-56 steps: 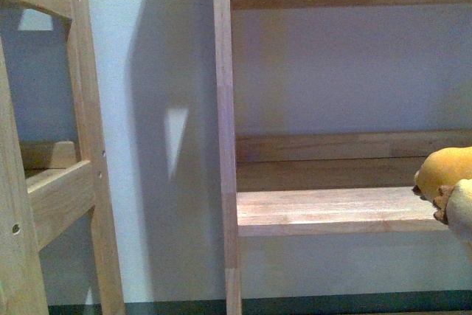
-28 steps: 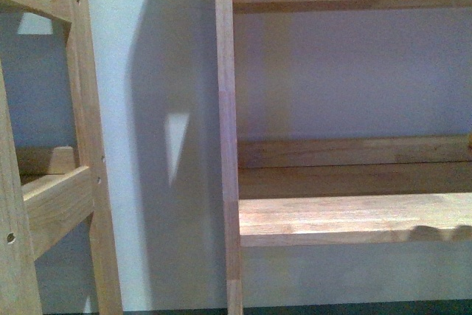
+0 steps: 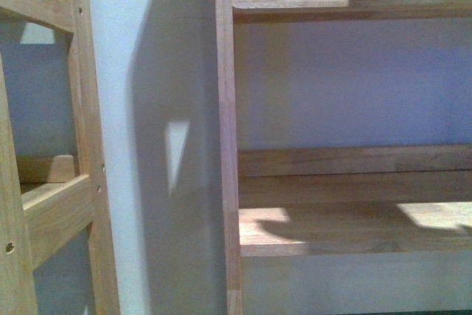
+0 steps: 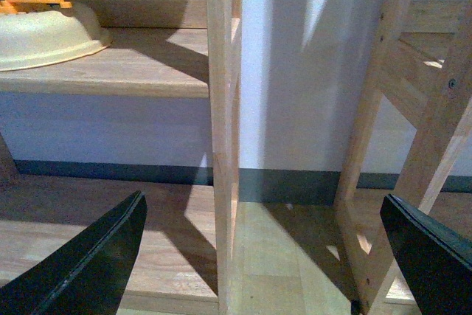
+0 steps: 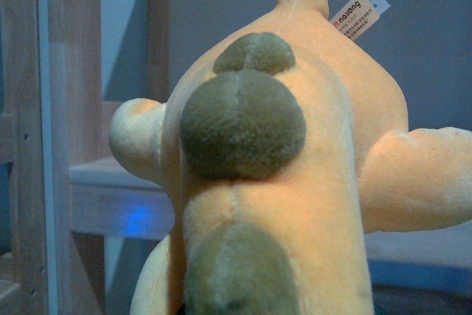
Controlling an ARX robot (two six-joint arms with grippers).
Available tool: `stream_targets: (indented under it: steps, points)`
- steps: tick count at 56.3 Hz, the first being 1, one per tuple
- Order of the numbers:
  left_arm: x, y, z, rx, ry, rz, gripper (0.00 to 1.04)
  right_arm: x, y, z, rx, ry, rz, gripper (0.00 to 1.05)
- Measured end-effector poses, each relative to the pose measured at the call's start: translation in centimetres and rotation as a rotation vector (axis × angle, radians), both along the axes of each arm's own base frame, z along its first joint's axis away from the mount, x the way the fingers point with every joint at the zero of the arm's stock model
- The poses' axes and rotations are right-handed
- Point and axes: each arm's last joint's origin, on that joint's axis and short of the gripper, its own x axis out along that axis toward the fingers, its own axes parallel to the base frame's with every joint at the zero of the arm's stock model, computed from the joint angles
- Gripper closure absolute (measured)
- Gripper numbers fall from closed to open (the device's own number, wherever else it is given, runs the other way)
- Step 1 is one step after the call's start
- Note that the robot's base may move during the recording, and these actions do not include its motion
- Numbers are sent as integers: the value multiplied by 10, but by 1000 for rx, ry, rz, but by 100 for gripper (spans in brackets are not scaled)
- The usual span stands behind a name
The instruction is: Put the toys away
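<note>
Left jaws wide, empty, facing shelf post (image 4: 221, 108) | right jaws hidden by plush toy (image 5: 287, 204), state untellable

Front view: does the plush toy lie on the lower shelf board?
No, the lower shelf board shows only wood, shadow and light patches there; the plush toy appears only in the right wrist view.

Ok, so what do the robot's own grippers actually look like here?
Only the left gripper shows: two matte black fingers, broad and wedge-shaped, tapering to pointed tips, with paler edges. No cables or markings are visible on them. The right gripper is out of view.
</note>
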Motion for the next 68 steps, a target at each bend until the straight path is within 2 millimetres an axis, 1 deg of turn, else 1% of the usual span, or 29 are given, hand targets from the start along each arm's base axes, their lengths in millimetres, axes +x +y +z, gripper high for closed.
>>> stream_targets:
  steps: [3,8,17,28,33,37,42,50,58,68]
  points:
    - [0,0,0,0,0,0,6,12,4,11,0,16,11,97]
    - [0,0,0,0,0,0,6,39,12,29,-1,47,35,97]
    - [0,0,0,0,0,0,6,80,28,52,-1,84,71,97]
    - [0,0,0,0,0,0,6,120,40,72,3,109,105,97]
    - [0,0,0,0,0,0,6,145,46,80,31,142,160,97]
    - [0,0,0,0,0,0,6,159,48,83,73,159,201,97]
    - [0,0,0,0,0,0,6,173,50,84,128,176,242,97]
    - [0,0,0,0,0,0,6,190,53,85,212,195,292,97]
    - [0,0,0,0,0,0,6,200,56,84,263,215,334,97]
    - [0,0,0,0,0,0,6,208,59,80,306,248,370,97]
